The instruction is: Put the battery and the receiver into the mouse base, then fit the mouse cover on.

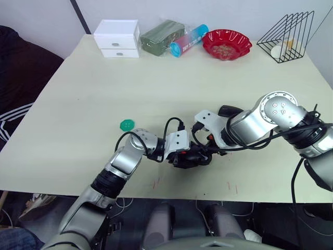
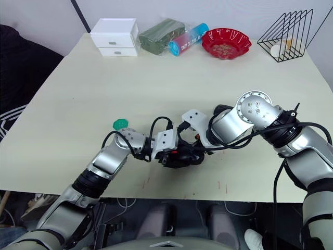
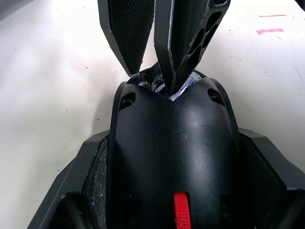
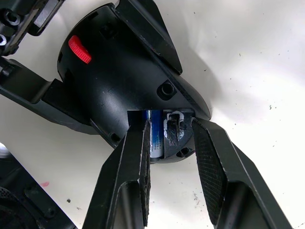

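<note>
Mouse base sits on the pale table, clamped by the left gripper; right gripper spread at its compartment.

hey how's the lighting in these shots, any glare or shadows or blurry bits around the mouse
Left wrist view: soft glare sheen on the mouse base, left gripper's fingers blurred at the edges, a faint shadow on the table. Right wrist view: the base throws a soft shadow on the table, and the right gripper's near fingers are out of focus. Eye views: even overhead light, mild shadow under the arms.
</note>
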You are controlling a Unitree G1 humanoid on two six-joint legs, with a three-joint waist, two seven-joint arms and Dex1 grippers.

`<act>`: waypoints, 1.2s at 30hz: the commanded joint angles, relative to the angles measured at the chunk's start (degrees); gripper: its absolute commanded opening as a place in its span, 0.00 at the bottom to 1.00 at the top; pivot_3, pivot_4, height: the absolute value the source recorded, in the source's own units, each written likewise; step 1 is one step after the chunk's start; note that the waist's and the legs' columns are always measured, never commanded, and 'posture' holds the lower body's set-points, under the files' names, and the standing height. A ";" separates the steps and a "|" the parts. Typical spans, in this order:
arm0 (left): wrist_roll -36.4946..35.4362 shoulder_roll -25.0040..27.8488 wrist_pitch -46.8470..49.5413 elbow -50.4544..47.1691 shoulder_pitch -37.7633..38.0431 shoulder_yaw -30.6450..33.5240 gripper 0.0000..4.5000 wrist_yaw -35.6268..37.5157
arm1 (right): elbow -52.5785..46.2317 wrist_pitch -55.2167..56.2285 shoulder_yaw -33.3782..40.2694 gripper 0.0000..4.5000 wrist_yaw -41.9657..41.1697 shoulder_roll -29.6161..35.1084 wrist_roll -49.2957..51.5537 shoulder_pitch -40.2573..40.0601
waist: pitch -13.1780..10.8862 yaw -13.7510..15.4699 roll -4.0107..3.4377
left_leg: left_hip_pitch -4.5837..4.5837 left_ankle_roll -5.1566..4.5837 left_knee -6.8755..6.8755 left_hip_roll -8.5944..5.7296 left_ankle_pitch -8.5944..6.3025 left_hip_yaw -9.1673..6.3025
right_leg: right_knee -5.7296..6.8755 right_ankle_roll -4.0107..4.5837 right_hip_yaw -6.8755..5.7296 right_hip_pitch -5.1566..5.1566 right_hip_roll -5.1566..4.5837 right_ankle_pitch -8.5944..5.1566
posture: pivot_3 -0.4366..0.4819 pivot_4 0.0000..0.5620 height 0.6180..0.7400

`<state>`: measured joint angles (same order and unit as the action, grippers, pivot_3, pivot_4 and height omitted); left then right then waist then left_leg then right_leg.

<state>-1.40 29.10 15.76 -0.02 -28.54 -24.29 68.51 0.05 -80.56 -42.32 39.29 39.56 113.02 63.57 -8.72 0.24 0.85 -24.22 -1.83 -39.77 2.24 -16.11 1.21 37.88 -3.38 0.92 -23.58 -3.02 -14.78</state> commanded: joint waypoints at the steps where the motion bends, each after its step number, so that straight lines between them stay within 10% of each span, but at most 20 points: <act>1: 1.21 0.14 0.17 0.78 0.58 -1.92 0.68 -0.01 | -0.65 -0.41 -0.95 0.31 -0.08 0.96 -0.02 -0.05 | 0.00 0.01 0.00 | 0.00 0.00 0.00 0.00 0.00 0.00 | 0.00 0.00 0.00 0.00 0.00 0.00 | 0.48 0.27 1.00; 36: 1.14 -0.17 0.12 1.96 -0.43 -1.59 0.68 0.28 | -15.44 3.81 6.98 0.31 -10.42 16.86 -0.27 -3.25 | -0.05 0.46 -0.06 | -0.18 0.00 0.00 0.00 0.00 -0.05 | -0.08 0.00 -0.05 -0.11 -0.02 0.00 | 0.48 0.27 1.00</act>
<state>-1.43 28.60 15.40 0.91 -29.44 -24.35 68.99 -13.14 -77.40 -38.63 29.76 55.01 112.44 60.65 -8.76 0.70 0.79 -24.39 -1.83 -39.77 2.24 -16.11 1.16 37.79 -3.37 0.88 -23.68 -3.03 -14.78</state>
